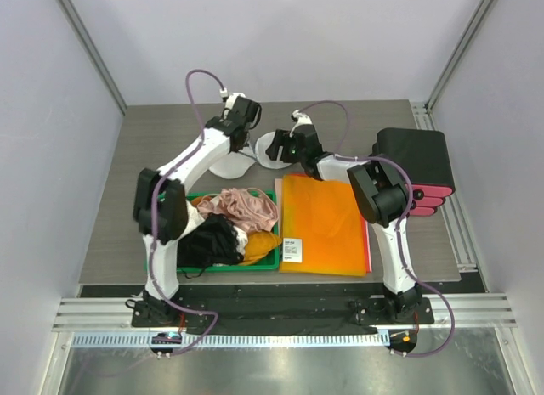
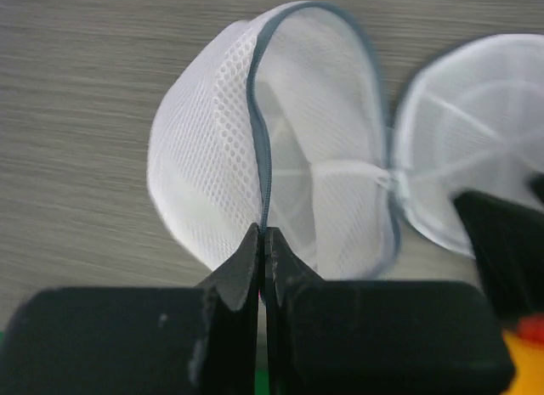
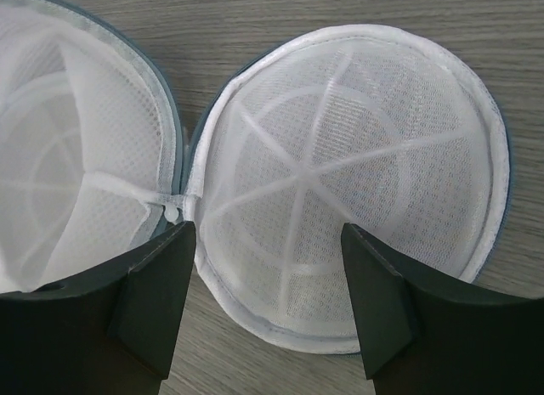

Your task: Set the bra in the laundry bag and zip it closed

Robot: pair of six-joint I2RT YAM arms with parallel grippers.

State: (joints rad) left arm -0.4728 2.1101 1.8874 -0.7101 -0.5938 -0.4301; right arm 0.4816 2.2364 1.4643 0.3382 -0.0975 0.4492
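Nearby, laundry bag (image 2: pixel 208 157), bra (image 1: pixel 212 240), pink garment (image 1: pixel 252 205), tray (image 1: pixel 255 268)

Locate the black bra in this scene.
In the top view, the bra lies in the green tray at the near left, just in front of the pink garment and left of the yellow garment.

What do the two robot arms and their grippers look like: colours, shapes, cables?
Both the left arm and the right arm have white rounded links between bulky black joint housings. A thin mauve cable loops along each. The left gripper and the right gripper have matte black, wedge-shaped fingers. No markings or sleeves show.
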